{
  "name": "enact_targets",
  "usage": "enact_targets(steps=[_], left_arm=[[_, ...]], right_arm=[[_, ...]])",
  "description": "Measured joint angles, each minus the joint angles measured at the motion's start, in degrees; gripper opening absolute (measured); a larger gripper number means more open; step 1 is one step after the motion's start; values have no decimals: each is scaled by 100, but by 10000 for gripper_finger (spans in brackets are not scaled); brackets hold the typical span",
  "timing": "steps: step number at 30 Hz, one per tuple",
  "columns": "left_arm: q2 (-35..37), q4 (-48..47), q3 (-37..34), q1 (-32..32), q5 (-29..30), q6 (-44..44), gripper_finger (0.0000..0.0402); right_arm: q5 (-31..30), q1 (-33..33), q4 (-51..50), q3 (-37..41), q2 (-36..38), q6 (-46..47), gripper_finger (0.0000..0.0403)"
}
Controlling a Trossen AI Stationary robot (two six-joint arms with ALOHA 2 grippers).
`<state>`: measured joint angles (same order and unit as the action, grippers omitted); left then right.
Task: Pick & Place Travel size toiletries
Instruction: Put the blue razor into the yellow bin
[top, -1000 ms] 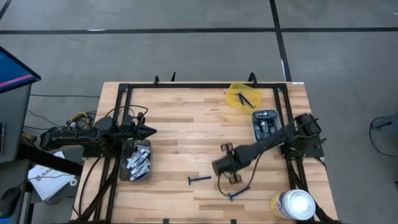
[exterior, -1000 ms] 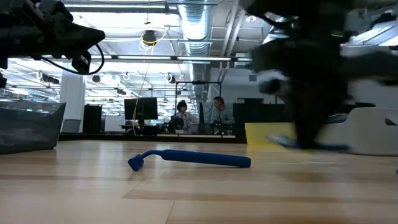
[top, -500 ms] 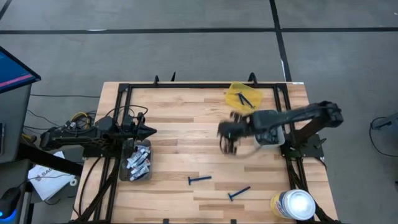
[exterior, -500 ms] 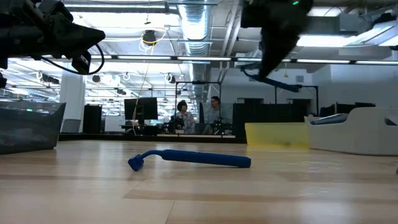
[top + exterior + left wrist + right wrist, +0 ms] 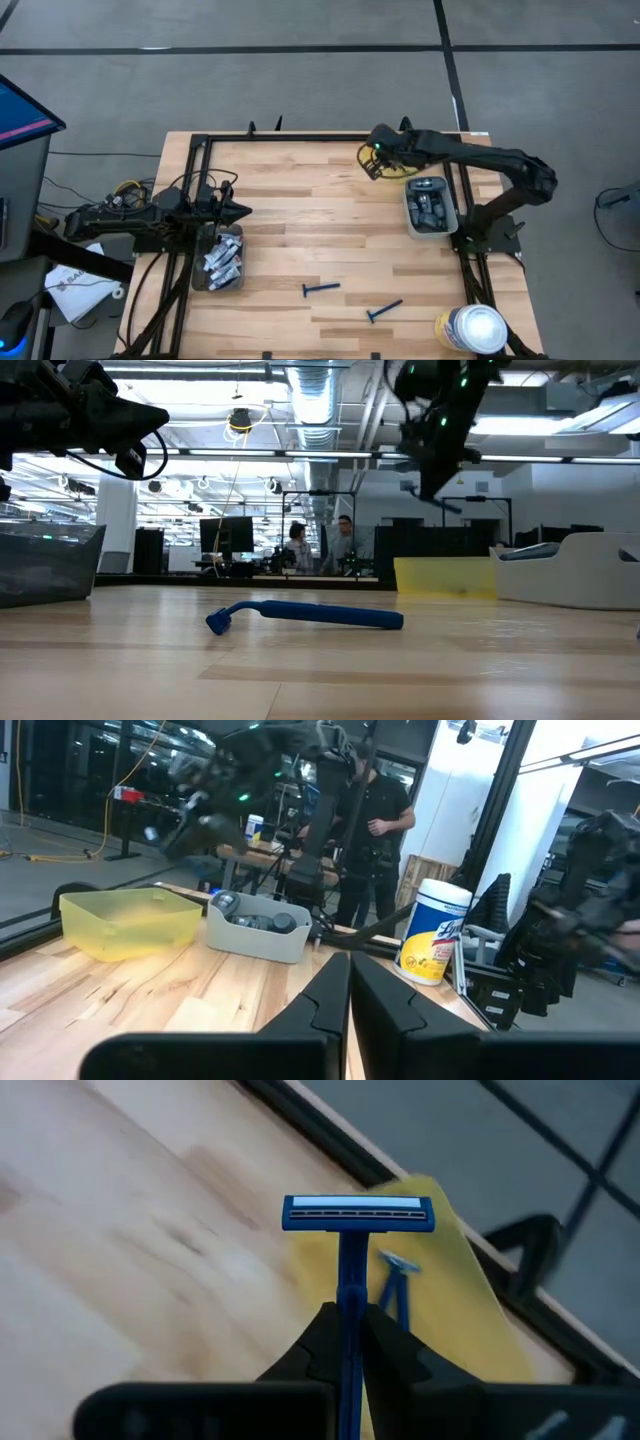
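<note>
A blue razor (image 5: 357,1220) is pinched upright between the right gripper (image 5: 377,160) fingers, hovering at the yellow tray (image 5: 398,151) in the upper right of the high view. Two more razors (image 5: 321,288) lie on the table (image 5: 300,200) at lower centre. The left gripper (image 5: 240,211), pressed together, sits above the tube bin (image 5: 218,262) at left.

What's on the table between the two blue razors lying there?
Nothing. In the high view, only bare wooden table separates the upper dark-blue plastic razor from the lower dark-blue plastic razor.
</note>
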<state>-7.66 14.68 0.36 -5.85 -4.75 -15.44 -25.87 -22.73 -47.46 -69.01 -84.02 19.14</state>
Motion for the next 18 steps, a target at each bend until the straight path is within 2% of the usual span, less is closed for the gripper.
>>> enact_targets(steps=[8, 18], left_arm=[[0, 0, 0, 0, 2, 0, 6], [0, 0, 0, -2, 1, 0, 7]], right_arm=[[33, -1034, 37, -2, -851, -240, 14], [183, -1317, 205, -2, -1620, -690, 21]])
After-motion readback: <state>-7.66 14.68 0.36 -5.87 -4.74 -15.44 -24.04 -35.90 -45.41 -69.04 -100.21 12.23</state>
